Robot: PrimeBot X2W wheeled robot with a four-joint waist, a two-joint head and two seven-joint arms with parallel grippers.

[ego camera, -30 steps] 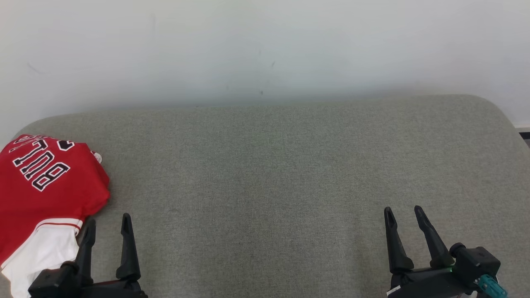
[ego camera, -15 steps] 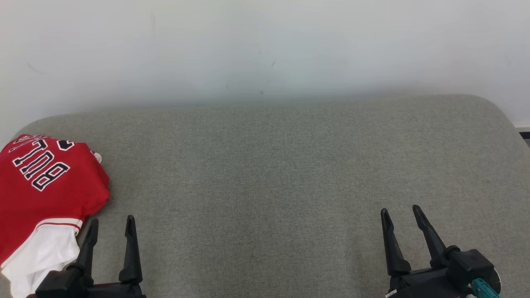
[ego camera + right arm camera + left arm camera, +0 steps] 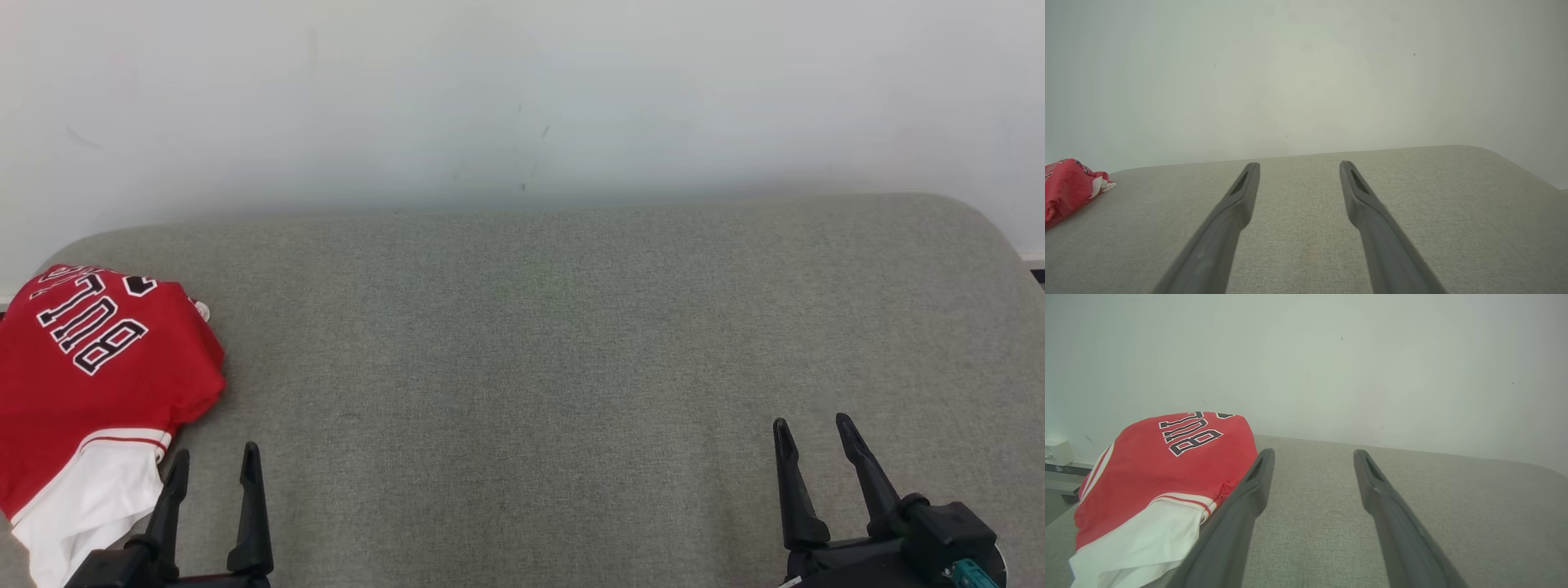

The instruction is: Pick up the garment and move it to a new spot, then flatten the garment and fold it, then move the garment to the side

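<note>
Garment (image 3: 90,384), crumpled, at left end of cushion (image 3: 522,343), beside left gripper (image 3: 215,451); right gripper (image 3: 812,420) well apart; both released, empty.

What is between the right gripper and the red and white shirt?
Head view: from the right gripper, bare grey fabric cushion, then the open left gripper beside the red and white shirt.
</note>
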